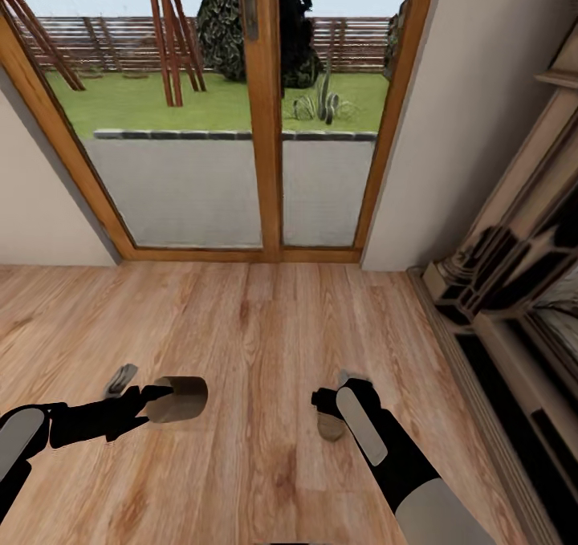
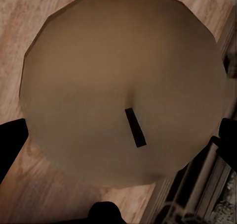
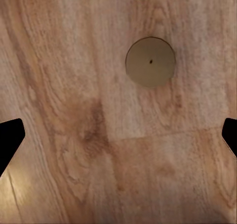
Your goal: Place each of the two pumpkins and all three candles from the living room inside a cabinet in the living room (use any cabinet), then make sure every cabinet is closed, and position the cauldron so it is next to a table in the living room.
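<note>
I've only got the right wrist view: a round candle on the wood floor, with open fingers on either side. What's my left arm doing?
Observer: The left tool is shut on a second candle, which is tipped on its side.
Operator: And what's ahead of the robot?
Observer: Glass garden doors are straight ahead, with a pale fireplace surround along the right wall.
</note>
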Controlling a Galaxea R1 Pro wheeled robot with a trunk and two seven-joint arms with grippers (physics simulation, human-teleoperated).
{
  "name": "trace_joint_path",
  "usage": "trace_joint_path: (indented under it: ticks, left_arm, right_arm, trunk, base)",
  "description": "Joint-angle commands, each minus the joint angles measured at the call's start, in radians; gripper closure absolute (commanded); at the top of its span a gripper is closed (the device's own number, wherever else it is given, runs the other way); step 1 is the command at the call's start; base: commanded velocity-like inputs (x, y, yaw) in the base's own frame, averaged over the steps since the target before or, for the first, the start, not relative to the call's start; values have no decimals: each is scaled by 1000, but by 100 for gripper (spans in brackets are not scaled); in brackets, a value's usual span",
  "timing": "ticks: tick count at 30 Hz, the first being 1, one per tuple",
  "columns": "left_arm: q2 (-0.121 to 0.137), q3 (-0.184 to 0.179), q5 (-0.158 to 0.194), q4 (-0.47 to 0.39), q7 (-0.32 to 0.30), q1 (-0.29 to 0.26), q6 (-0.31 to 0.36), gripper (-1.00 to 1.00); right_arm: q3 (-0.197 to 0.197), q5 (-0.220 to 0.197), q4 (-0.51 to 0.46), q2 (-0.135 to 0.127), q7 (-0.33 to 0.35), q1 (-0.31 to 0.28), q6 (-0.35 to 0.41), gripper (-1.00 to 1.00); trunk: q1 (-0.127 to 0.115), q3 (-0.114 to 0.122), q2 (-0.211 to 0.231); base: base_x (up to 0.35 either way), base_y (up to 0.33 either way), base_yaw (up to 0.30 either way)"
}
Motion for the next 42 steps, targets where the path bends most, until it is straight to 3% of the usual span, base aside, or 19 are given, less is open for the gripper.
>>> trace_joint_path:
  ticks: [1, 9, 17, 31, 36, 39, 42]
  left_arm:
    - [0, 0, 8, 0, 0, 0, 0, 100]
    - [-1, 0, 7, 0, 0, 0, 0, 100]
    - [0, 1, 14, 0, 0, 0, 0, 100]
    - [4, 1, 17, 0, -1, 0, 0, 100]
    - [6, 3, 19, 1, -3, 0, 0, 100]
    - [15, 9, 64, 2, -36, 12, 0, 100]
    - [57, 10, 141, 3, -100, 38, 0, 100]
  right_arm:
    - [0, 0, 0, 0, 0, 0, -1, -100]
    - [1, 0, 0, 0, 0, 0, -2, -100]
    - [1, 5, 0, -2, 0, 0, -22, -100]
    - [4, 10, 59, 0, 1, 0, -53, -100]
    - [32, 10, 61, 0, 1, -1, -62, -100]
    - [57, 10, 61, -1, 11, -1, -101, -100]
    - [89, 13, 61, -2, 56, -1, -119, -100]
  trunk:
    - [0, 0, 0]
    - [0, 0, 0]
    - [0, 0, 0]
    - [54, -44, -98]
    - [73, -60, -133]
    - [84, -69, -154]
    - [96, -78, -175]
  base:
    - [325, -54, 31]
    - [303, -125, 7]
    - [45, -28, 0]
    - [0, 0, 0]
    - [0, 0, 0]
    - [0, 0, 0]
    - [0, 0, 0]
